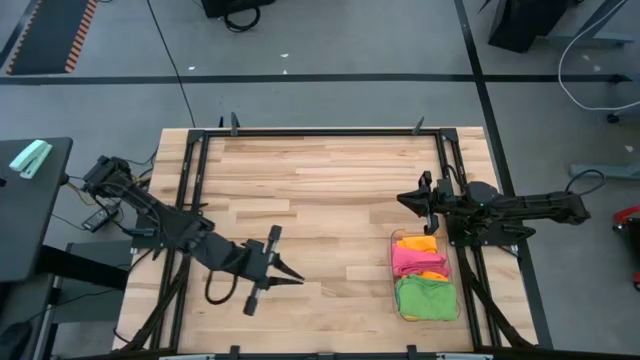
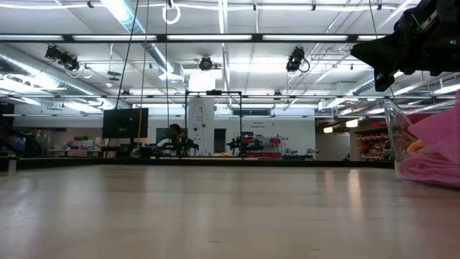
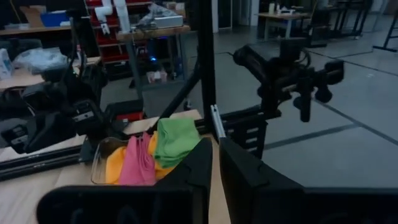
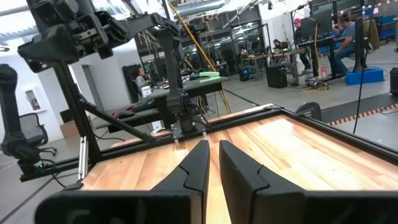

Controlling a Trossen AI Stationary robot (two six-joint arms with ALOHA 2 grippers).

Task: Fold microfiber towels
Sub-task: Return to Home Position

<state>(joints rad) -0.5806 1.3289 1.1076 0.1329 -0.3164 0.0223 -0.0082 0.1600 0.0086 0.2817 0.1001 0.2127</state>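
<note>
Left gripper (image 1: 290, 275): above the near left part of the table (image 1: 320, 190), pointing toward the bin. It touches no cloth.
Left jaws: drawn together – only a thin slit shows between the fingers (image 3: 196, 171) in the left wrist view. Nothing is held.
Right gripper (image 1: 405, 198): above the table on the right side, just beyond the far end of the bin, pointing toward the table's middle.
Right jaws: likewise closed to a narrow slit between the fingers (image 4: 196, 165). Nothing is held.
Bin (image 1: 394, 262): clear plastic, standing near the table's right edge toward the near side.
Towels: all inside the bin, none on the bare table – orange towel (image 1: 420, 243) at the far end, pink towel (image 1: 415, 258) next to it, green towel (image 1: 425, 297) at the near end. Each touches its neighbour.
</note>
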